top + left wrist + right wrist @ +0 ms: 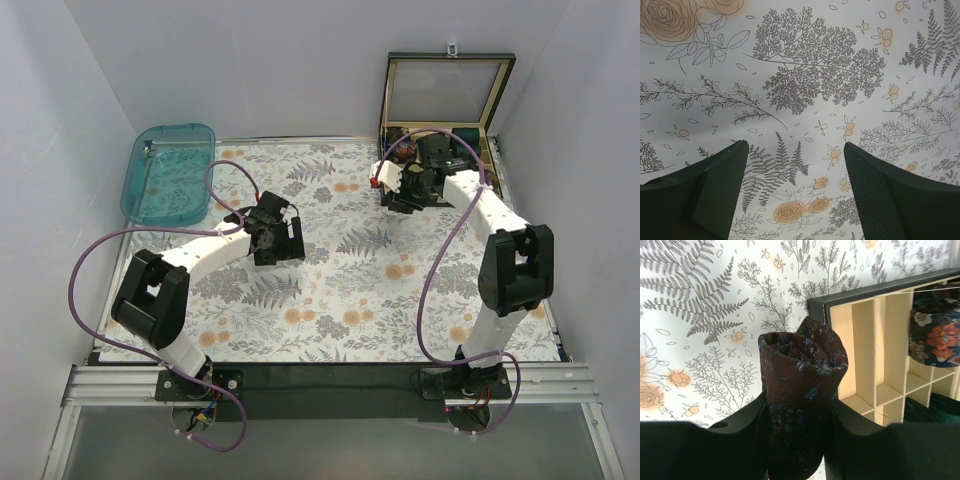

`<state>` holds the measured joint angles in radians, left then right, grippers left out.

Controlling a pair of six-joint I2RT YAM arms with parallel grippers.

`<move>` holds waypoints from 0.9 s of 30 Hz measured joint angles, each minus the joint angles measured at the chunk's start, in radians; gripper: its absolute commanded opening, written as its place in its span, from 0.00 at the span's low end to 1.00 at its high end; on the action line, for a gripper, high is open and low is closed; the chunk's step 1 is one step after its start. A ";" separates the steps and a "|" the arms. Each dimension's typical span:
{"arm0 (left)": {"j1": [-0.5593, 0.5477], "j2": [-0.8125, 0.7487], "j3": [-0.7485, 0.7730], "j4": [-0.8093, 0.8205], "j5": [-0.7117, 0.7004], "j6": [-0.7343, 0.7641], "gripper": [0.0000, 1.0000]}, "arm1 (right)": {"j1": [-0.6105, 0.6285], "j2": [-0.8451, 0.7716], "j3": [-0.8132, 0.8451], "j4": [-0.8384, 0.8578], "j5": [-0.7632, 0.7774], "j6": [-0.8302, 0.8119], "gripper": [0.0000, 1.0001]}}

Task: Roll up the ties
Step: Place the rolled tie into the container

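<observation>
Top external: left end effector [272, 240] hovers over the floral desk [350, 300]; right end effector [398, 188] is just beside the open divided box [450, 62]. Left wrist: fingers spread wide, nothing between them. Right wrist: fingers clamped on the rolled dark brown tie [802, 365], which is in front of the box's corner.

Plain white walls [250, 60] enclose a fern-and-flower patterned tabletop [350, 290].
</observation>
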<state>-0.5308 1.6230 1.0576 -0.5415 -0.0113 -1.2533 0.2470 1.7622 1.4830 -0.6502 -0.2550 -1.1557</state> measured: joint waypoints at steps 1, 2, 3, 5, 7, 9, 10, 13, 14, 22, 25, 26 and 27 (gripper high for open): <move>0.000 0.000 -0.003 0.000 0.000 0.000 0.71 | 0.000 0.023 0.010 -0.002 0.007 -0.001 0.01; 0.000 0.000 -0.004 0.000 0.000 0.000 0.71 | 0.000 0.044 0.021 -0.003 0.016 -0.003 0.01; 0.000 0.000 -0.004 -0.001 0.000 0.000 0.71 | 0.000 0.063 0.031 -0.003 0.023 -0.005 0.01; 0.000 0.000 -0.004 0.000 0.000 0.000 0.71 | 0.000 0.094 0.051 -0.001 0.041 -0.011 0.01; 0.000 0.000 -0.004 -0.001 0.000 0.000 0.71 | 0.000 0.111 0.061 0.008 0.054 -0.020 0.01; 0.000 0.000 -0.004 0.000 0.000 0.000 0.71 | 0.000 0.119 0.074 0.016 0.065 -0.027 0.01; 0.000 0.000 -0.004 -0.001 0.000 0.000 0.71 | 0.000 0.122 0.082 0.021 0.069 -0.029 0.01; 0.000 0.000 -0.004 -0.001 0.000 0.000 0.71 | 0.000 0.138 0.116 0.037 0.084 -0.039 0.01; 0.000 0.000 -0.004 -0.001 0.000 0.000 0.71 | 0.000 0.143 0.126 0.045 0.090 -0.043 0.01; 0.000 0.000 -0.004 -0.001 0.000 0.000 0.71 | 0.000 0.188 0.145 0.070 0.118 -0.071 0.01; 0.000 0.000 -0.004 -0.002 0.000 0.000 0.71 | 0.000 0.209 0.153 0.074 0.121 -0.075 0.01; 0.000 0.000 -0.004 -0.002 0.000 0.001 0.71 | 0.000 0.218 0.157 0.075 0.122 -0.076 0.01; 0.000 0.000 -0.004 -0.003 0.000 0.001 0.71 | 0.000 0.226 0.162 0.076 0.123 -0.076 0.01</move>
<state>-0.5308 1.6230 1.0534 -0.5446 -0.0113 -1.2526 0.2470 1.9884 1.6447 -0.5739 -0.1318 -1.2316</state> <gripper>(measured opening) 0.713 0.361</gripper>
